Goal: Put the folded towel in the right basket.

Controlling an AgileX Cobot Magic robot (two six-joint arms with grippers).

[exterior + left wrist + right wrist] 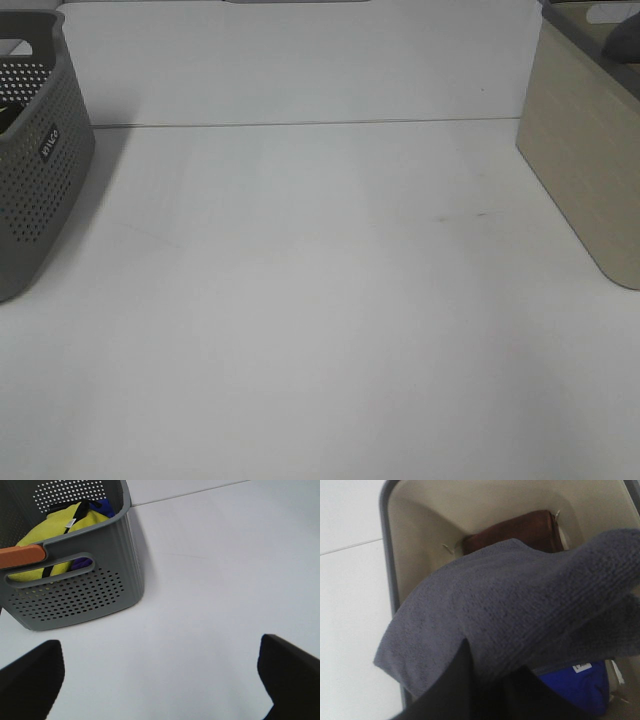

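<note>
Grips the grey towel (520,595) in the right pincer (490,675), closed on a fold, with the fingertips buried under the cloth. Holds it just above the beige right basket (445,505), draped across the opening and hiding most of the inside. Shows only a brown block (515,527) at the far wall and a blue cloth (570,685) with a white tag underneath. Looks thick and nubbly, doubled over on itself.

Spreads the left pincer (160,680) wide, with nothing between its dark fingers (35,675), both cut off at the picture's edge. Hovers near the grey perforated left basket (75,595), stuffed with a yellow bundle (60,525); hard to identify the orange strip (20,555) at its rim.

Crops both baskets at the sides of the high view. Spans a plain white counter (320,320) between them, up to a white wall (300,60) behind a thin seam.
</note>
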